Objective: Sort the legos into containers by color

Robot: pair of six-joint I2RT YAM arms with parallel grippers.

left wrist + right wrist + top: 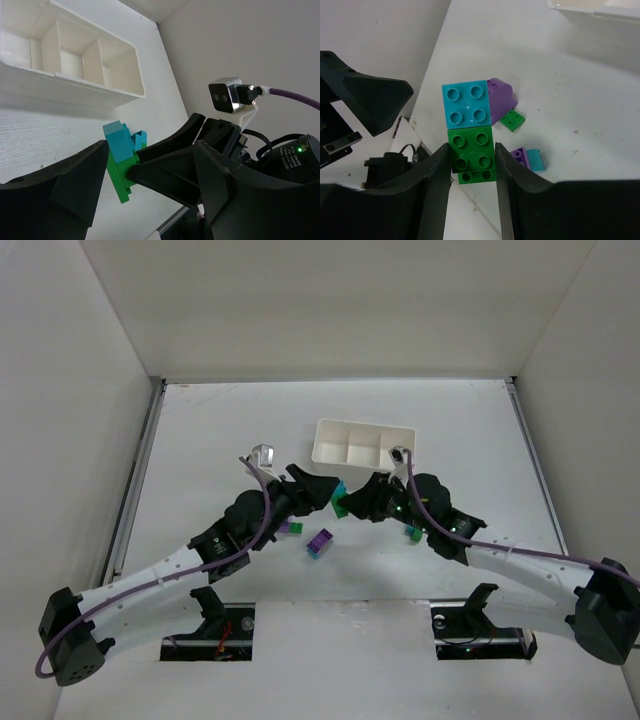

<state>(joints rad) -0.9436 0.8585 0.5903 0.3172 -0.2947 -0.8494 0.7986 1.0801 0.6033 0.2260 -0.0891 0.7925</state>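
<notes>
A teal-on-green lego stack (468,131) hangs above the table between the two arms. My right gripper (472,150) is shut on its green brick (120,172), and the teal brick (119,141) sticks out past the fingertips. My left gripper (322,490) is open around the teal end; its fingers (70,182) stand off from the brick. The white tray (365,445) of three containers lies just behind, and what shows of its compartments (75,75) is bare. Loose legos lie on the table: a purple-green pair (290,527) and a purple-teal pair (527,159).
A purple sloped piece (500,97) and a small green brick (512,120) lie to the left of the held stack. Another small teal-green lego (413,533) sits beside the right arm. White walls enclose the table on three sides.
</notes>
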